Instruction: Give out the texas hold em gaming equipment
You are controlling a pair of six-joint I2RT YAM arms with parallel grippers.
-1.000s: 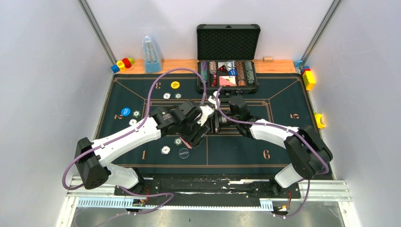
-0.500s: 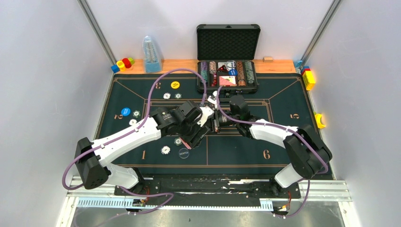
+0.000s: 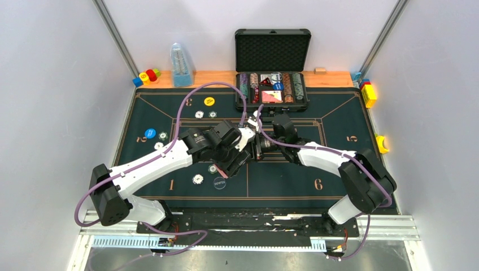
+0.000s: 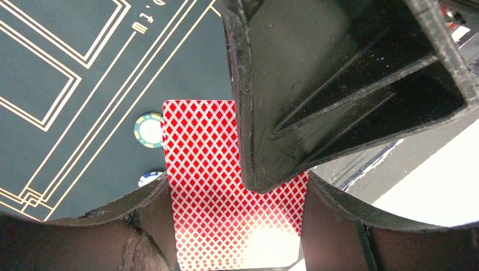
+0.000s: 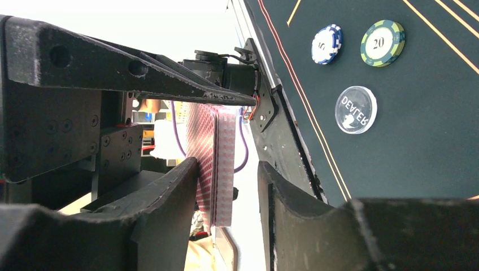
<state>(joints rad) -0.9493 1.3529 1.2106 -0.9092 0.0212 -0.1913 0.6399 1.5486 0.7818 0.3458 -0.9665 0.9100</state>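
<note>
Green felt mat (image 3: 282, 186) (gold lines) | poker chips (image 3: 197, 179) left | white walls (image 3: 51, 84) | wooden ledge (image 3: 214, 76)

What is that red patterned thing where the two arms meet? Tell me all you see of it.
It is a stack of cards, the back printed in a red-and-white diamond lattice, glossy-looking. Edge-on in the right wrist view it shows several pinkish layers. It hangs above the green mat, clamped across its width by the left gripper. The right gripper straddles its edge, jaws open, a gap on one side.
</note>
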